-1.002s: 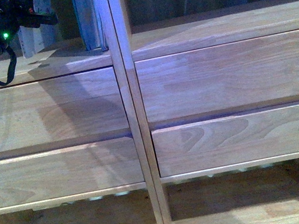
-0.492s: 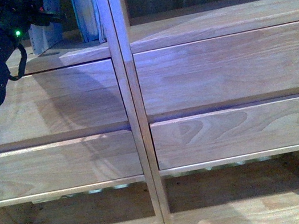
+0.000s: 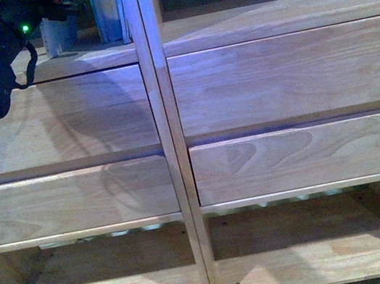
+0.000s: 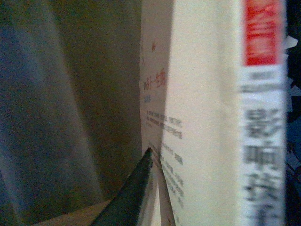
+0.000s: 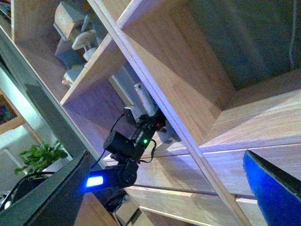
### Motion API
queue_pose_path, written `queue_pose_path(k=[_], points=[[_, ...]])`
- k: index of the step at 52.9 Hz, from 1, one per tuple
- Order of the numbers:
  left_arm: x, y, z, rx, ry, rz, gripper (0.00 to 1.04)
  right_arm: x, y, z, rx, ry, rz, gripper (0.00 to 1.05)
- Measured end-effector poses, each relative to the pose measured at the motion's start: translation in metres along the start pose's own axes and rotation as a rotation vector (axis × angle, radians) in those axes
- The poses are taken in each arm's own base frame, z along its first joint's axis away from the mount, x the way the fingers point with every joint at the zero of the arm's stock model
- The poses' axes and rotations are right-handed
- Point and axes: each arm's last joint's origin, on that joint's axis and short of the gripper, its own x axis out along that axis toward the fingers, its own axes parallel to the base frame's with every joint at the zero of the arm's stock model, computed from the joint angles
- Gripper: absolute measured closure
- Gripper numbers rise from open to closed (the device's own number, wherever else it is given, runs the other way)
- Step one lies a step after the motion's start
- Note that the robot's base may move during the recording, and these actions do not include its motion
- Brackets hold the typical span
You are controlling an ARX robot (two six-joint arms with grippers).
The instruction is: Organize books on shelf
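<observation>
My left gripper is shut on the paperback book, holding it upright inside the upper left compartment of the light-wood shelf. In the left wrist view the paperback's white cover and red-marked spine fill the frame beside one dark finger. A taller blue-edged book stands against the central divider. My right gripper hangs open in front of the shelf, holding nothing. From there I see the paperback above the left arm.
Four plain drawer fronts sit under the upper compartments, with open lower compartments beneath. Pale ornaments stand in a higher compartment. A green plant is off to the side of the shelf.
The left arm has carried the paperback a little to the right and down in the compartment. The front view has dropped, showing more of the lower compartments.
</observation>
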Motion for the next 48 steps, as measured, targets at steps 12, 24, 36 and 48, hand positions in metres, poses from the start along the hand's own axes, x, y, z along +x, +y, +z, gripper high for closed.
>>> queue_pose_path(k=[12,24,36,48], points=[[-0.014,-0.008,-0.007,-0.047,0.025,-0.014,0.31,0.0,0.0,0.0,-0.003,-0.001,0.003,0.07],[-0.055,-0.016,0.017,-0.095,0.001,-0.036,0.07,-0.002,0.012,0.004,-0.02,-0.02,0.036,0.07],[-0.104,-0.024,0.064,-0.148,0.029,-0.008,0.07,-0.007,0.027,0.007,-0.077,-0.035,0.055,0.07],[-0.167,-0.032,0.119,-0.209,0.081,-0.001,0.07,-0.014,0.022,0.007,-0.242,-0.033,-0.12,0.07]])
